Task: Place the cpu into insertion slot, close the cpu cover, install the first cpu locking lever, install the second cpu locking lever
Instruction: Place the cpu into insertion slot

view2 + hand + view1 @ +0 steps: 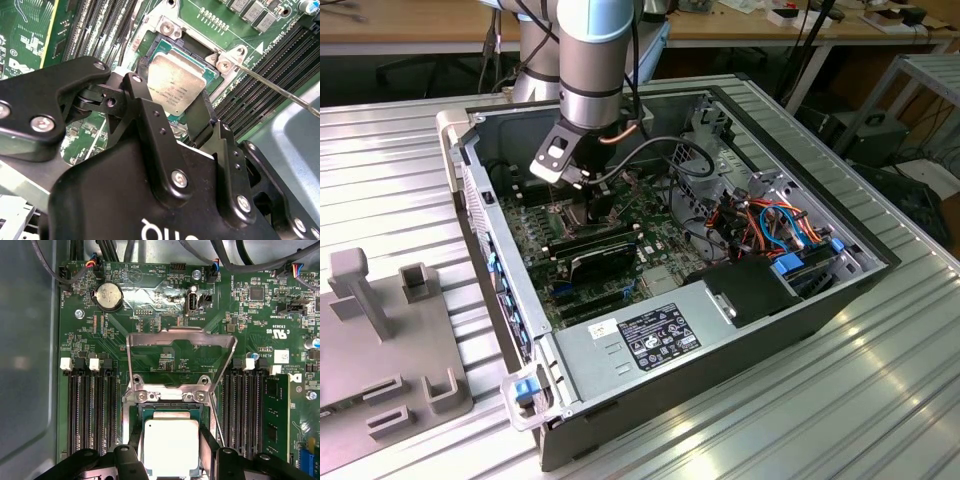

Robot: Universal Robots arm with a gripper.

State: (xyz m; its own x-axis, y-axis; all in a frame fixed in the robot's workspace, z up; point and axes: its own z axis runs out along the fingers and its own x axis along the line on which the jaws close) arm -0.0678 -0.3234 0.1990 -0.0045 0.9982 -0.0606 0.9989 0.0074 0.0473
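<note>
My gripper (592, 205) is down inside the open computer case (750, 365), directly over the socket (170, 397) on the green board (165, 310). My fingers (134, 452) are pressed in against two opposite edges of the chip (171, 446), pinching it between them. The chip lies silver top up within the socket's metal rim. I cannot tell whether it is fully seated or held just above the pins. The cover (181, 335) is swung open and stands up from the hinge side of the socket, with the board showing through its window. In the second wrist view a thin lever (272, 86) runs out from a screw at the socket's corner. Black memory slots (92, 410) flank the socket on both sides. A coin battery (109, 295) sits beyond the cover, well apart from the socket.
</note>
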